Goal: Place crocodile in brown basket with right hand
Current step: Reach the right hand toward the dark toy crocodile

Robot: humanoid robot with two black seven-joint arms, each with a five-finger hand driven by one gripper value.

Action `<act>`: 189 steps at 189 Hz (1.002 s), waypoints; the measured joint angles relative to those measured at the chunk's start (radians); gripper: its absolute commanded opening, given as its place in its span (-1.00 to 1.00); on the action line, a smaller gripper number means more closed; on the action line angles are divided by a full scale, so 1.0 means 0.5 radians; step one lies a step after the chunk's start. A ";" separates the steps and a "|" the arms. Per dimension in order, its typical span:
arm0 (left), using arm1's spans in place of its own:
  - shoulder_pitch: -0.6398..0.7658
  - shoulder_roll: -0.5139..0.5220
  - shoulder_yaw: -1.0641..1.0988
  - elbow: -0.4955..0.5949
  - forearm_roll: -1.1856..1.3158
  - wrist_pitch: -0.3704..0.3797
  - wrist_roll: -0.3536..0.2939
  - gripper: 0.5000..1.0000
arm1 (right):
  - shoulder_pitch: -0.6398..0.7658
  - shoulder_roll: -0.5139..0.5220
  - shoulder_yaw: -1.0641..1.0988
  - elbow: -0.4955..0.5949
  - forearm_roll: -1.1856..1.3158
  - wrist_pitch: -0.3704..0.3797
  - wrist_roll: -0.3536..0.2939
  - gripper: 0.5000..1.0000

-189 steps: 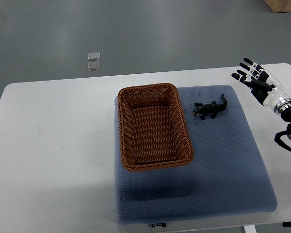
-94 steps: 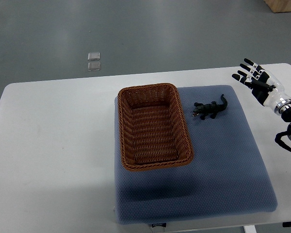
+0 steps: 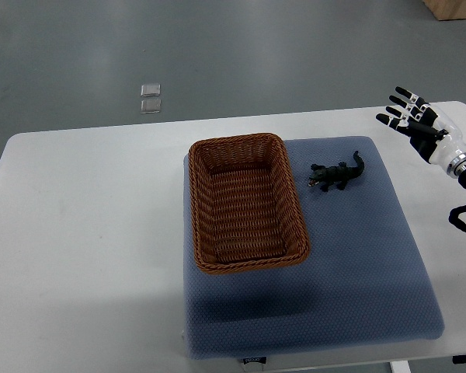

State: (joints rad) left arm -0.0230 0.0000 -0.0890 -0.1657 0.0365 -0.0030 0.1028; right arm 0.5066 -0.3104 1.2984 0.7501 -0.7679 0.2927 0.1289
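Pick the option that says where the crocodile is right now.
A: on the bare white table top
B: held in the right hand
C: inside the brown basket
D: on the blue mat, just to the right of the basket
D: the crocodile lies on the blue mat beside the right wall of the brown basket, while the right hand is apart from it near the table's far right corner, fingers spread and holding nothing.

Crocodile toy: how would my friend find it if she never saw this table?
Look at the white table, then the blue-grey padded mat lying on it. On the mat, just right of the brown woven rectangular basket, lies the small dark green toy crocodile. It is the only animal shape there, lying outside the empty basket.
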 measured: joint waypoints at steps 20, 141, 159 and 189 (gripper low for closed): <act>0.000 0.000 0.000 0.000 0.000 0.000 0.000 1.00 | 0.015 -0.079 -0.134 0.008 -0.003 0.000 0.016 0.72; 0.000 0.000 0.000 0.000 0.000 0.000 0.000 1.00 | 0.412 -0.513 -1.129 0.185 -0.910 -0.092 0.242 0.72; 0.000 0.000 0.000 0.000 0.000 0.000 0.000 1.00 | 0.440 -0.509 -1.221 0.200 -1.099 -0.172 0.252 0.71; 0.000 0.000 0.000 0.000 0.000 0.000 0.000 1.00 | 0.540 -0.502 -1.468 0.217 -1.233 -0.317 0.279 0.71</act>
State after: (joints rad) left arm -0.0229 0.0000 -0.0889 -0.1656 0.0366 -0.0031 0.1028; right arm 0.7765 -0.5616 0.5646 0.8585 -1.3843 0.1344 0.2686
